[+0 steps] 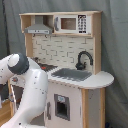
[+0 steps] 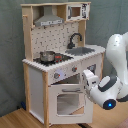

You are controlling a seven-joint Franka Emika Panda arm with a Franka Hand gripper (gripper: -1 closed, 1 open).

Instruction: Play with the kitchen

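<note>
Second exterior view has the kitchen (image 2: 60, 65) square in the middle, standing on a wooden floor (image 2: 15, 120) against a grey-green curtain (image 2: 10, 50). And there's the white arm (image 2: 119, 55), curling down on the second exterior view's right, its wrist (image 2: 106, 92) low, a blue light glowing on it. The gripper (image 2: 88, 79) is in front of the oven door (image 2: 67, 102), close by the door's handle bar (image 2: 70, 89). Are the fingers apart or together? From here I cannot tell; they merge with the white front of the toy. The oven window shows a pale interior behind it.

Up on the stovetop (image 2: 52, 58) a small metal pot (image 2: 47, 56) sits on a burner, and two knobs (image 2: 56, 76) show on the panel just below. Beside it on the second exterior view's right, the grey sink (image 2: 82, 51) with the black faucet (image 2: 75, 39) arching over it. Above, the range hood (image 2: 50, 21) and the little microwave (image 2: 76, 11) share the top shelf, pegboard back (image 2: 52, 36) between.

Over in the first exterior view the arm's big white elbow (image 1: 30, 85) fills the near corner on the first exterior view's left, covering much of the cabinet front. The gripper itself is hidden behind it there.
</note>
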